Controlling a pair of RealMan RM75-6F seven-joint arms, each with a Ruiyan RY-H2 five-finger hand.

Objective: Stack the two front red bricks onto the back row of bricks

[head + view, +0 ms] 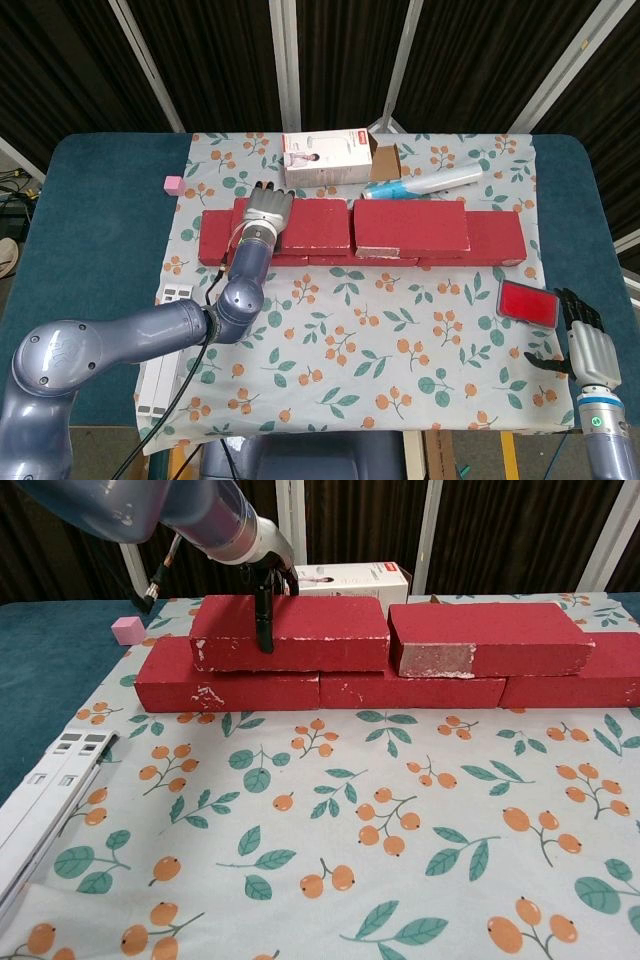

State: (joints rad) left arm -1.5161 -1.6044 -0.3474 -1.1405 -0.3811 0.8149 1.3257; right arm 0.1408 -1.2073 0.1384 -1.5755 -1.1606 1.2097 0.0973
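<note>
Head view, left hand [267, 207]: lies on the left end of the left top brick [305, 224], fingers spread over its far edge, gripping it; the arm reaches in from the lower left.
Head view, bricks: left top brick is held just above the back row and right top brick [411, 227] sits on it, side by side, close at their inner ends; the back row shows past them at the left and right ends.
Head view, right hand [588, 343]: low at the right table edge, apart from the bricks, fingers loosely apart, holding nothing; a red pad [527, 302] lies just beside it on the cloth [400, 350].
Head view, behind the row: white box [328, 159] and a tube [420, 184]; pink cube [172, 184] off to the left.
Chest view, left hand [265, 580]: one dark finger [266, 625] hangs down the front face of the left top brick [295, 632]; the rest is over the top.
Chest view, bricks: right top brick [485, 638] slightly lower than the left one, a narrow gap between them; the right one rests across a joint of the back row [230, 688], the left one is held just above it.
Chest view, left edge: white strip [45, 795] on the cloth; right hand is out of frame here.
</note>
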